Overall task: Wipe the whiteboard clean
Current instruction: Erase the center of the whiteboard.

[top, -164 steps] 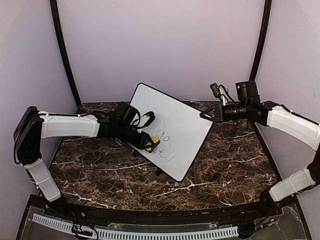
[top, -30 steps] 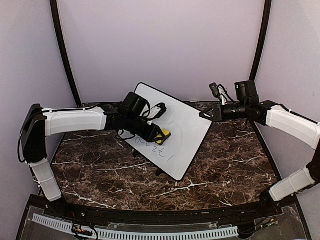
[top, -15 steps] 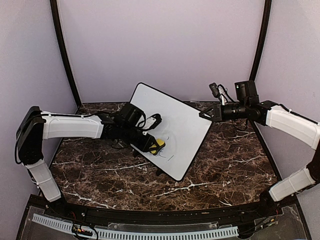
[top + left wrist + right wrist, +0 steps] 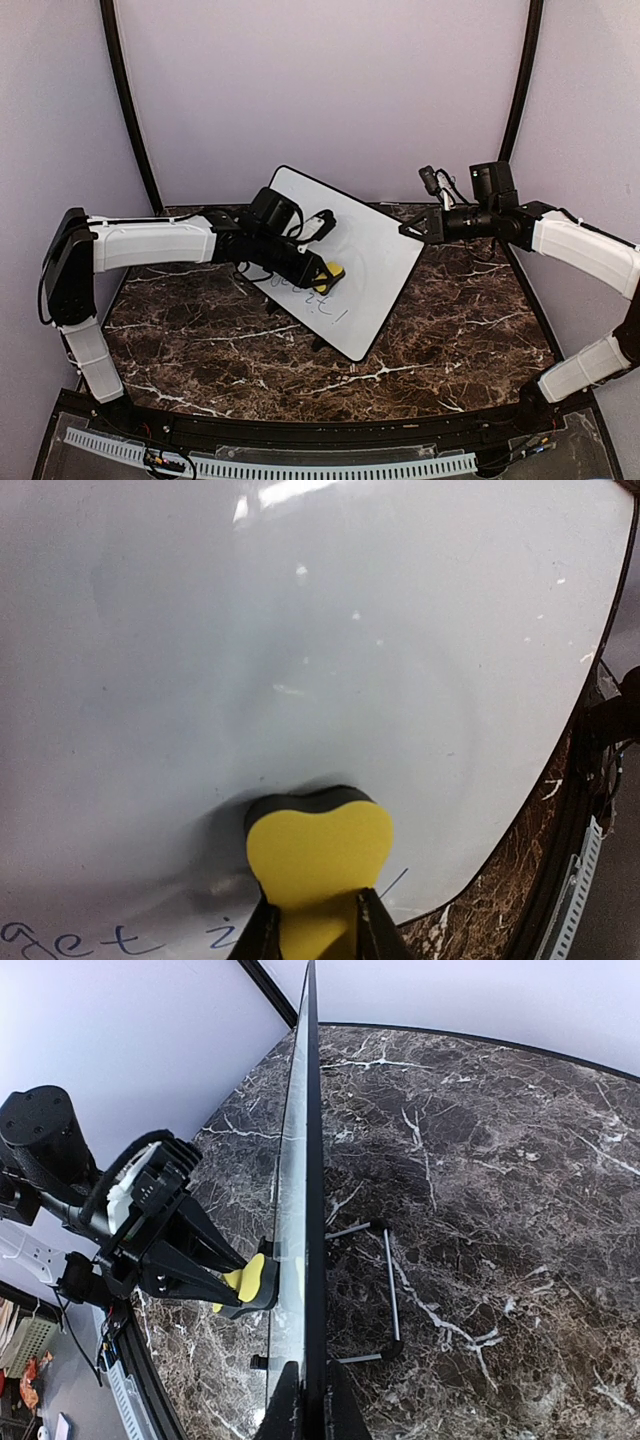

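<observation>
The whiteboard stands tilted on the marble table, white with a thin black frame. A line of blue handwriting remains near its lower edge. My left gripper is shut on a yellow eraser with a black pad, pressed flat against the board just above the writing. In the left wrist view the eraser sits between the fingers of the left gripper, and blue letters show at the bottom left. My right gripper is shut on the board's right corner; in the right wrist view the right gripper pinches the board's edge.
A wire stand props the board from behind on the brown marble table. Black curved posts and purple walls close in the back and sides. A white cable track runs along the near edge.
In the last second the left gripper swept the eraser down and left across the board, then back up and right. Since the oldest frame the upper writing is gone. The right arm has held still.
</observation>
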You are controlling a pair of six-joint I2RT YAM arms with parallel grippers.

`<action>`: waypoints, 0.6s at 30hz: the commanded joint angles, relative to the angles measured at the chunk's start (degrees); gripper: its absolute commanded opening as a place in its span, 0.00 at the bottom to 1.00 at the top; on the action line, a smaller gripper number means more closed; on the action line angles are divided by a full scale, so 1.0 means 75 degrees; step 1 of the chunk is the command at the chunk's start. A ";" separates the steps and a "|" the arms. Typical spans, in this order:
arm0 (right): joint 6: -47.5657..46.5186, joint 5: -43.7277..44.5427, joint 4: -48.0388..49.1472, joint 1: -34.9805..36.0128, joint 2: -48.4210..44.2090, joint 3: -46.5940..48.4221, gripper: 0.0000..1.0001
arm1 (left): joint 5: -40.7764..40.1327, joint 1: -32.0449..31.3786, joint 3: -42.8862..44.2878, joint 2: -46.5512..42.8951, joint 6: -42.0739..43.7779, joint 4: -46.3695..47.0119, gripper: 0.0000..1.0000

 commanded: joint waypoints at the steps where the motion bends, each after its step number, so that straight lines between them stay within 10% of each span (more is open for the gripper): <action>1: -0.0882 -0.0492 -0.0044 0.0326 0.0018 -0.0165 0.00 | -0.0401 0.0019 0.0409 0.0282 0.0081 0.0316 0.03; 18: -0.0876 -0.0539 0.0003 0.0326 0.0052 -0.0173 0.00 | -0.0640 0.0758 -0.1817 -0.0707 -0.0743 0.0419 0.02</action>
